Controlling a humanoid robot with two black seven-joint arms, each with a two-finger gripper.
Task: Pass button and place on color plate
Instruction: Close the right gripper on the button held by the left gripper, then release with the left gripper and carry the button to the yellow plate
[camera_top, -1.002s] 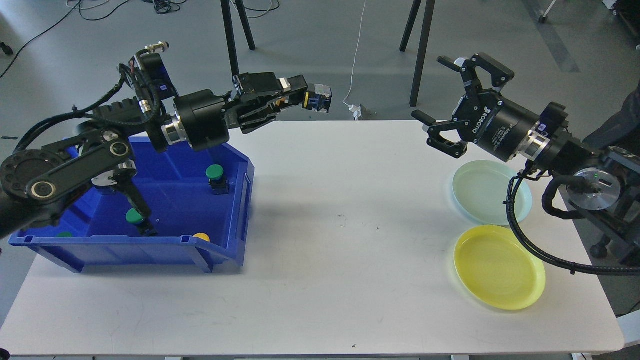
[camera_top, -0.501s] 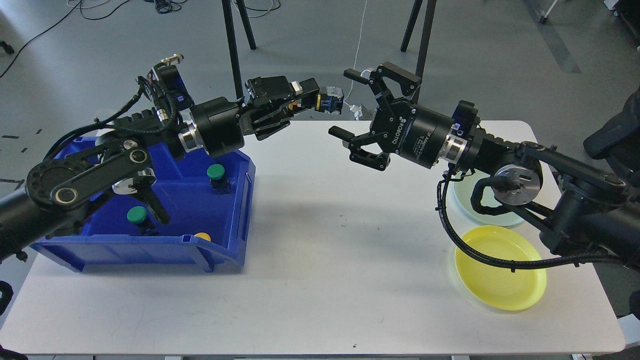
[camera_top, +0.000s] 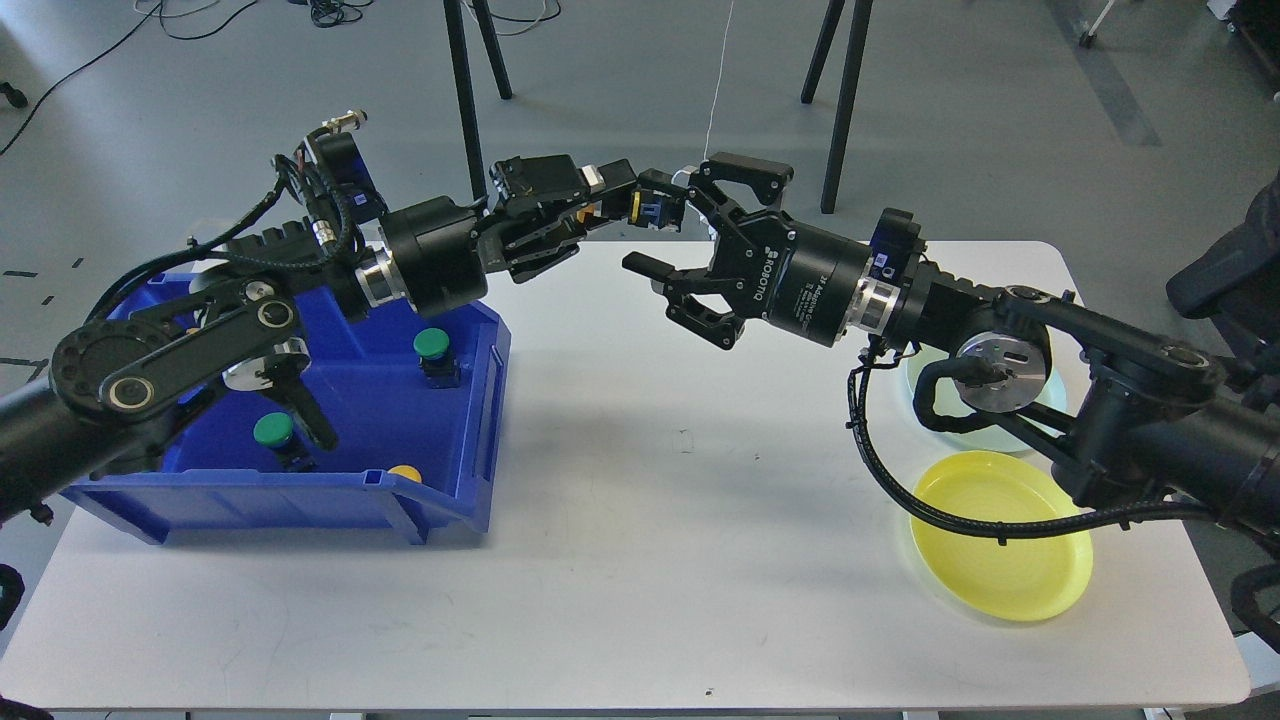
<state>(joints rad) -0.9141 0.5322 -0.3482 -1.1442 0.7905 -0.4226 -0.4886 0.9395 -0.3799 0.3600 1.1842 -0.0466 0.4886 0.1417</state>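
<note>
My left gripper (camera_top: 628, 203) is shut on a button (camera_top: 655, 210) with a blue and black body, held in the air above the table's far edge. My right gripper (camera_top: 668, 228) is open, its fingers (camera_top: 740, 175) spread around the button's right side; I cannot tell whether they touch it. A yellow plate (camera_top: 1000, 560) lies at the right front of the table. A pale green plate (camera_top: 1048, 385) lies behind it, mostly hidden by my right arm.
A blue bin (camera_top: 430, 500) stands on the left of the white table (camera_top: 640, 560). It holds at least three green buttons (camera_top: 431, 345) (camera_top: 272, 430) and a yellow one (camera_top: 404, 472). Black stand legs (camera_top: 845, 110) rise behind the table.
My right arm has swung left from above the plates to the button, gripper open throughout. My left gripper moved slightly right with the button and has held nearly still since.
</note>
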